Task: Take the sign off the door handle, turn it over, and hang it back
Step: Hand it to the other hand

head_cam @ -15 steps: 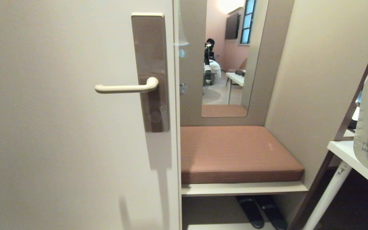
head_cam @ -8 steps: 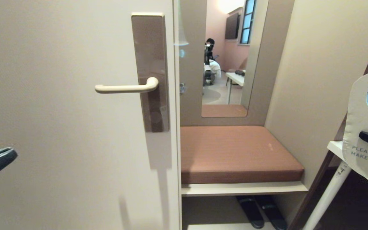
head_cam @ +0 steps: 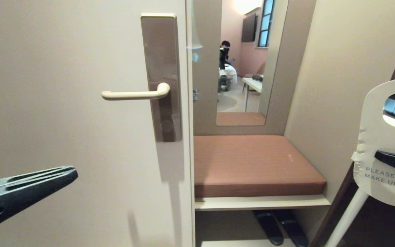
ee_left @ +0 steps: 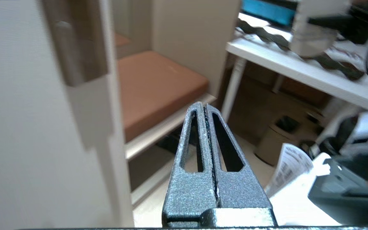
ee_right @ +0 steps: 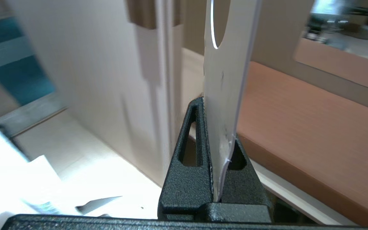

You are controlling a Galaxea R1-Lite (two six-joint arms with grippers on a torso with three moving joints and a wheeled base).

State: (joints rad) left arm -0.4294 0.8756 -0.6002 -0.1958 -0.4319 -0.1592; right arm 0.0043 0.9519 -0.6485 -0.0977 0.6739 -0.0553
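Head view: the flat white rounded hanger-card sign (head_cam: 386, 151) with an oval hole stands upright at the right edge, its printed face "PLEASE MAKE UP ROOM" toward the camera, well apart from the slim cream-coloured lever door handle (head_cam: 134, 94). The door handle carries nothing and sits on a tall brown metallic plate (head_cam: 161, 75) fixed to the cream door (head_cam: 63, 120). The right gripper (ee_right: 217, 140) holds the sign: in the right wrist view the jaws are clamped on the lower part of the card, which rises edge-on from between them with the oval hole well above the fingertips. The left gripper (head_cam: 65, 173) enters at the lower left, below and left of the door handle, close in front of the door; its jaws are pressed together with nothing between them. A brown cushioned bench seat (head_cam: 255, 164) lies beyond the door edge, under a wall mirror (head_cam: 245, 61).
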